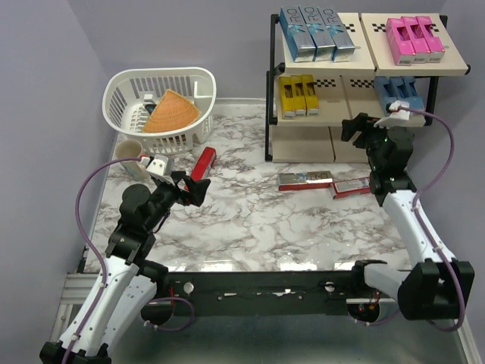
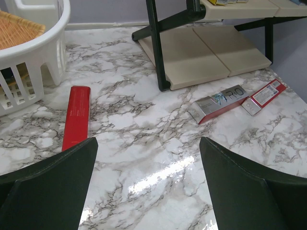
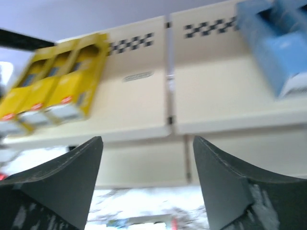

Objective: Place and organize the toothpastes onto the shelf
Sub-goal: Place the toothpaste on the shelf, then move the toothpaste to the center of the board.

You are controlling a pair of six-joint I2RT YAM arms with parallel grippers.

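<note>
The marble table bears the three-tier shelf at its far right and a white basket at its far left. Silver-blue toothpaste boxes and pink ones lie on the top tier and yellow ones and light blue ones on the middle tier, while a red box lies near the basket and a silver box and a red-and-white box lie just beside each other in front of the shelf. The left gripper hangs over the table near the red box, jaws wide apart and empty; the right gripper faces the middle tier between the yellow and blue boxes, jaws apart, holding nothing.
</note>
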